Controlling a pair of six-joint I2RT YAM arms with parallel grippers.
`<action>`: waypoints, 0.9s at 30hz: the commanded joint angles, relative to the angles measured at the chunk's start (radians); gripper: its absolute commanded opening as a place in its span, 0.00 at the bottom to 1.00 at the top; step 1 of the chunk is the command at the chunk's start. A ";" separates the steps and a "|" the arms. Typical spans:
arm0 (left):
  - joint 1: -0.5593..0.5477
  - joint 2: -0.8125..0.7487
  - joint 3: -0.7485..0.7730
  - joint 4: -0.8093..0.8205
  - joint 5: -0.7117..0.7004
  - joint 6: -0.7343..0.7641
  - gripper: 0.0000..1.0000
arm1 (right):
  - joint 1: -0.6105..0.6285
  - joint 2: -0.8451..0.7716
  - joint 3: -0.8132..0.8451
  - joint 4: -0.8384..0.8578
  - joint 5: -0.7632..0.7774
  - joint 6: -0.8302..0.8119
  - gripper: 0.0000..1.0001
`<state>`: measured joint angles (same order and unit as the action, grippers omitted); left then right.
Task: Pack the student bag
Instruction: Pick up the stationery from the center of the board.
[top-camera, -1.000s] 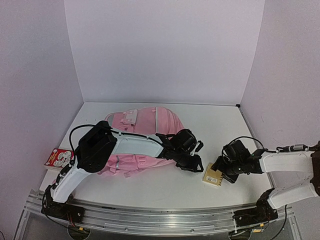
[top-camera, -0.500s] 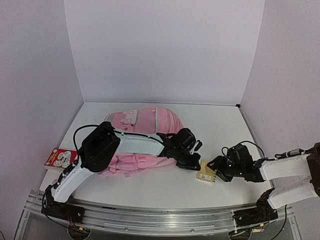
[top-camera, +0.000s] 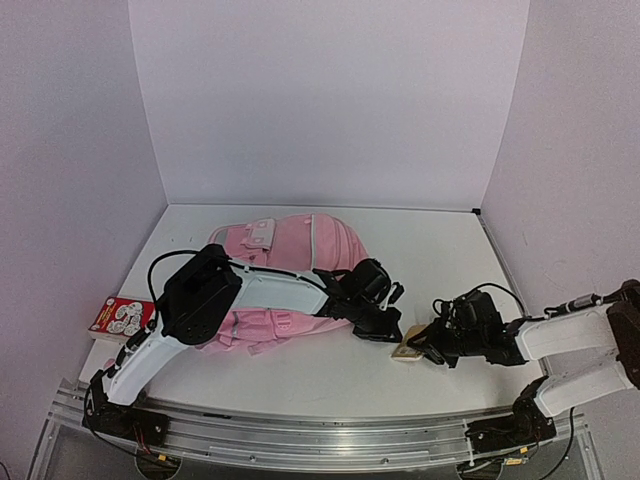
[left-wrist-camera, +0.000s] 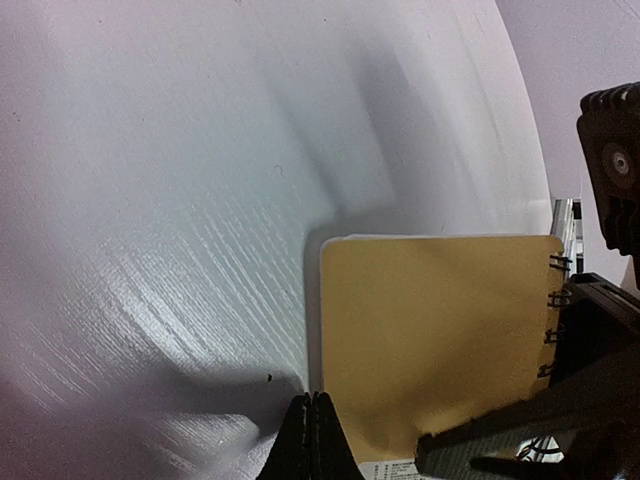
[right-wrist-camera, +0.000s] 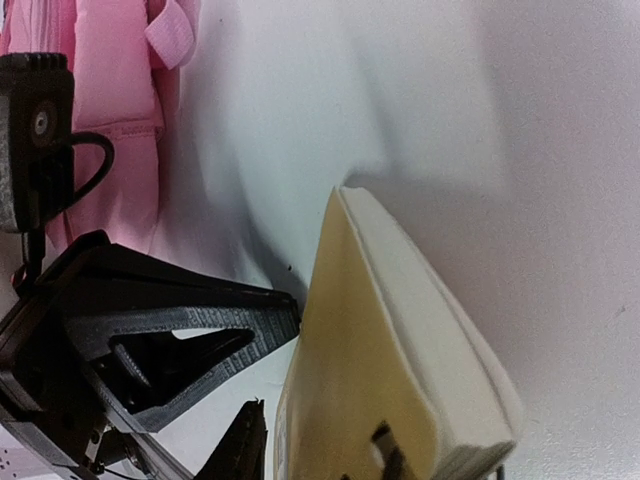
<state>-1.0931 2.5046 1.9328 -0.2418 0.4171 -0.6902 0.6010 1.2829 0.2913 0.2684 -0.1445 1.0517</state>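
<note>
Overhead view, left to right. A red-and-white packet (top-camera: 119, 317) lies at the left edge of the white desk (top-camera: 300, 378), partly over that edge. The student bag (top-camera: 300, 245), a pink backpack with white trim, lies flat on the left half of the desk towards the back edge, and the left arm reaches across its near side. The left gripper (top-camera: 390, 328) sits just past the bag's right end, low over the desk. In the left wrist view its jaws are pressed together with nothing between them, their tips at the edge of a tan-covered spiral notebook (left-wrist-camera: 430, 330). The notebook stands right of centre near the front edge, tilted up on one side with its wire binding towards the right arm. The right gripper (top-camera: 428, 345) is closing its jaws on the notebook's bound end.
</note>
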 joint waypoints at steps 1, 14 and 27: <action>0.000 -0.031 -0.035 -0.047 -0.032 0.014 0.00 | 0.004 0.020 0.009 -0.032 0.087 0.021 0.01; -0.027 -0.378 0.079 -0.278 -0.459 0.342 0.99 | 0.004 -0.278 0.172 -0.494 0.218 -0.151 0.00; 0.012 -0.215 0.390 -0.763 -1.072 0.317 1.00 | 0.004 -0.138 0.358 -0.493 0.129 -0.270 0.00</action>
<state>-1.1107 2.2166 2.2681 -0.7987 -0.5083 -0.3602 0.6018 1.1125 0.5609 -0.2224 0.0120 0.8460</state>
